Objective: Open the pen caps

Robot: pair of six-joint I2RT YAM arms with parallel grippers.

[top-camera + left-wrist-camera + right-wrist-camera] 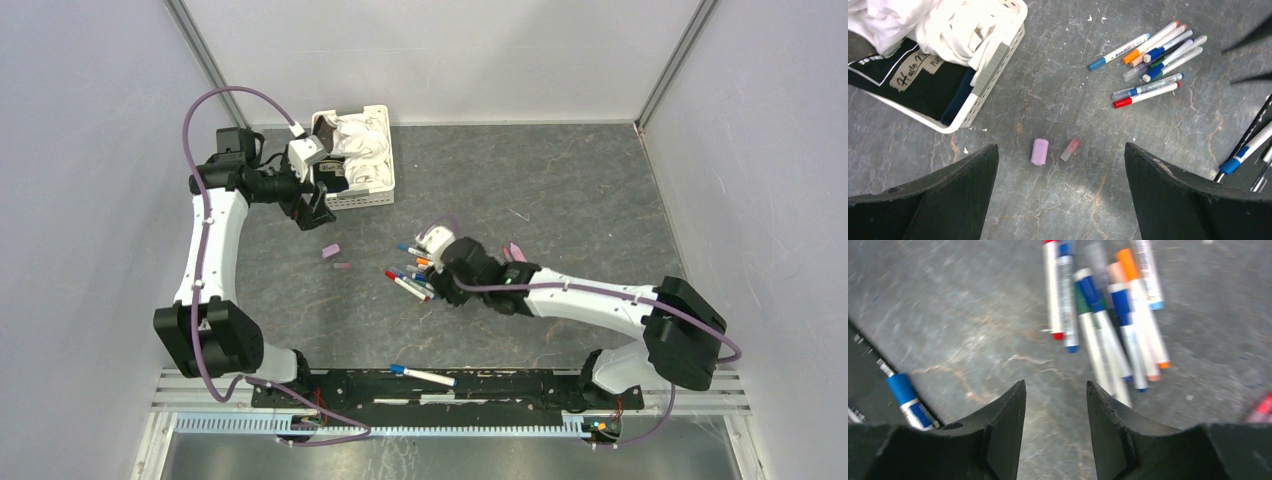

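Note:
Several pens (pixel 412 272) lie bunched mid-table, white barrels with red, blue, orange and green caps on their ends; they also show in the left wrist view as the pens (pixel 1153 60) and in the right wrist view as the pens (pixel 1108 315). A loose purple pen cap (pixel 1039 151) and a small pink-red piece (pixel 1069 149) lie on the table below my left gripper (pixel 1061 146), which is wide open and empty. My right gripper (pixel 1056 383) is open and empty over bare table, just short of the pens' ends.
A white slotted basket (pixel 380 190) with white and dark cloth stands at the back left, close to the left gripper (pixel 315 210). One blue-capped pen (pixel 422 376) lies on the black base rail at the near edge, and appears as the blue-capped pen (pixel 903 395) in the right wrist view.

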